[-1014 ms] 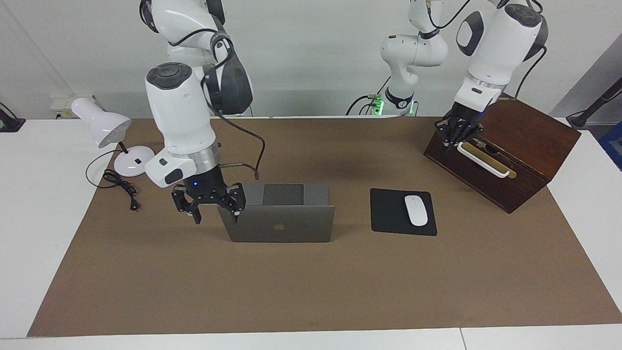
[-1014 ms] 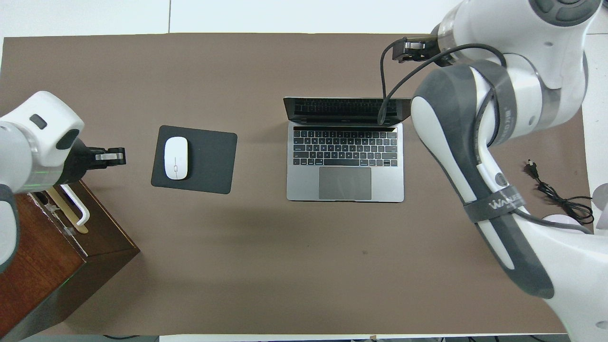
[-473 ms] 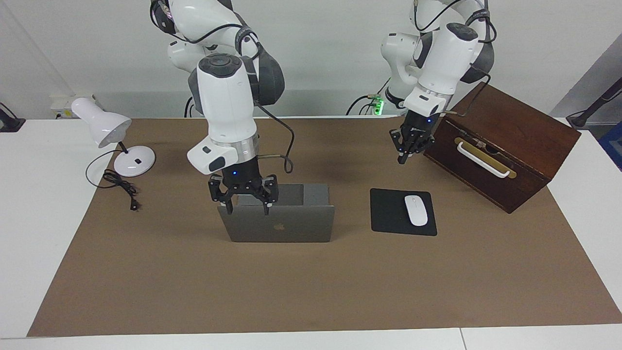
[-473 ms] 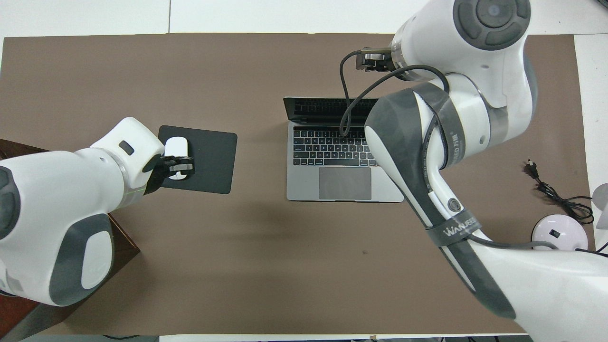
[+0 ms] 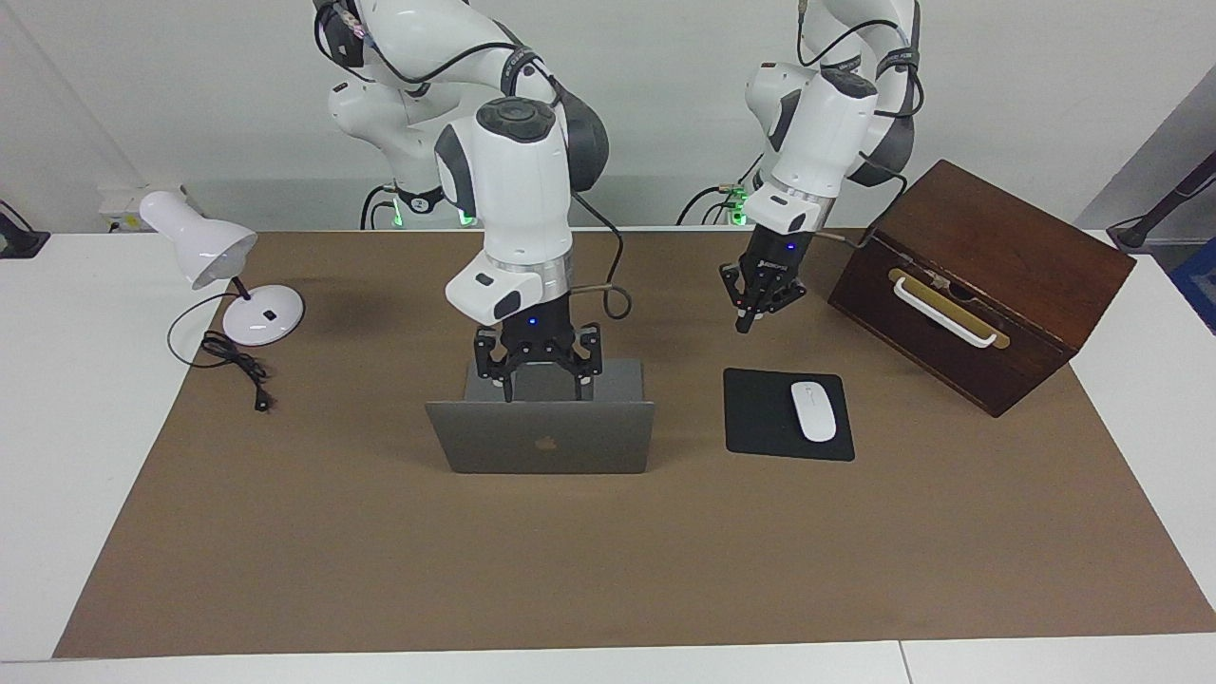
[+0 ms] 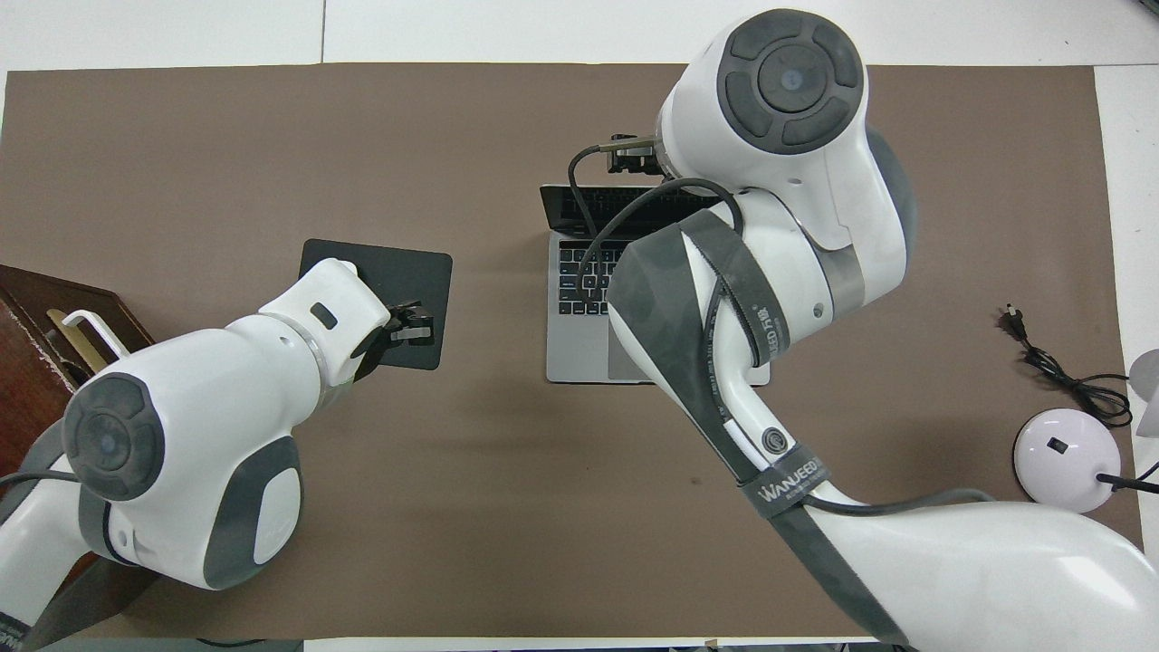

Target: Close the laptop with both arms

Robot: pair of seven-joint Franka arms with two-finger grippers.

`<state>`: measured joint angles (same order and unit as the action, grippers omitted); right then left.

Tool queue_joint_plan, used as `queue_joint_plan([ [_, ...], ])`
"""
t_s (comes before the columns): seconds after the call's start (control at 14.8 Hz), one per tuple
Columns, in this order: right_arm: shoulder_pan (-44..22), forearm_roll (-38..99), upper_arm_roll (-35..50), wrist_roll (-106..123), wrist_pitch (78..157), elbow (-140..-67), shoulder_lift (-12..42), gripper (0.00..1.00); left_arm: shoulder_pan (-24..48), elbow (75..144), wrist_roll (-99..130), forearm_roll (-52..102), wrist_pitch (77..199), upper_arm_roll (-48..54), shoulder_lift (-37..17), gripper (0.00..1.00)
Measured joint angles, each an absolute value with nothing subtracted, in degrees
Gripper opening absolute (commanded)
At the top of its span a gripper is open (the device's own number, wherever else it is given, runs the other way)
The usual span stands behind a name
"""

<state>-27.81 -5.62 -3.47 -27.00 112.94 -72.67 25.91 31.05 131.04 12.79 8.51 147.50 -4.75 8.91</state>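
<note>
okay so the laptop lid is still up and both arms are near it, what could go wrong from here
The right gripper, open, hangs just beyond the laptop's upright lid, on the side away from the robot; pushing toward the robot from there would likely close it rather than open it wider. The left gripper, shut, hangs near the mouse pad and could clip the white mouse while crossing.

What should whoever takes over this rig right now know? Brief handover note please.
Right end effector: open, just beyond the laptop's lid, just above its top edge.
Left end effector: shut, empty, in the air between the laptop and the wooden box, near the mouse pad.
Laptop: open, lid upright.
Done: nothing closed yet.
Left: bring both arms to the lid and fold it down.
</note>
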Motion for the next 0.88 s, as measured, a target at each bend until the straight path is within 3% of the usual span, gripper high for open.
queue_joint_plan([
  [0.07,-27.65,-5.65,-3.57,-27.01,113.07,-72.67,25.96,0.77,31.87,131.08,12.80,8.56,149.31,-4.73,7.79,0.00],
  [0.2,-27.05,-5.66,-3.72,-27.01,113.14,-72.66,25.97,0.51,33.50,131.11,12.93,8.60,153.28,-4.71,5.32,0.00],
  [0.41,-26.67,-5.67,-3.73,-27.01,113.14,-72.67,25.97,0.00,35.76,131.16,13.01,8.63,158.82,-4.72,1.71,0.00],
  [0.88,-26.65,-6.58,-3.75,-27.01,113.01,-72.96,26.13,0.00,40.01,131.18,13.08,8.89,166.87,-4.54,-1.77,0.00],
])
